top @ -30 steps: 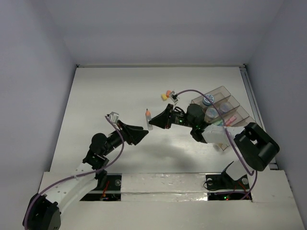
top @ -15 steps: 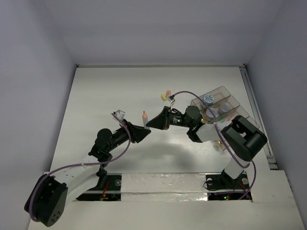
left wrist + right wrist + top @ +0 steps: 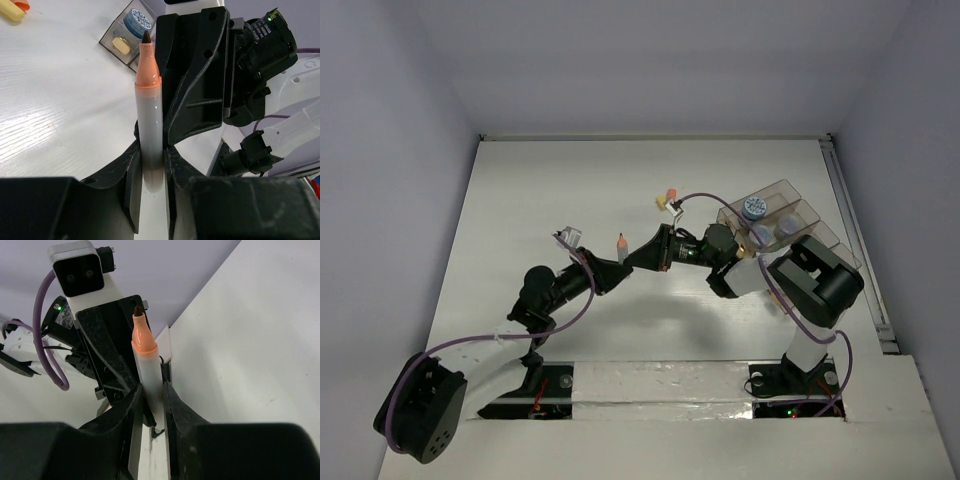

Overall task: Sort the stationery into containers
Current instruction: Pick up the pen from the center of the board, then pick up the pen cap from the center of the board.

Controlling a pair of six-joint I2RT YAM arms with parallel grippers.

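A short pen (image 3: 621, 246) with a pale barrel and an orange tip stands upright above the table, between both grippers. In the left wrist view my left gripper (image 3: 150, 165) is shut on the lower barrel of the pen (image 3: 148, 115). My right gripper (image 3: 151, 392) is shut on the same pen (image 3: 146, 362) from the other side. The two grippers meet nose to nose, left (image 3: 616, 272) and right (image 3: 638, 257). The smoky organiser tray (image 3: 810, 222) stands at the right, holding a blue-white tub (image 3: 753, 208) and a purple tub (image 3: 785, 228).
Small orange and yellow erasers (image 3: 668, 197) lie on the table just behind the right arm. In the left wrist view a yellow eraser (image 3: 120, 46) rests in the tray beside the tub. The right arm's cable loops over the tray. White walls close the table's back and sides.
My left gripper has moved right up to the pen and shut on it. The right gripper, still holding the pen, has shifted a little to the left.
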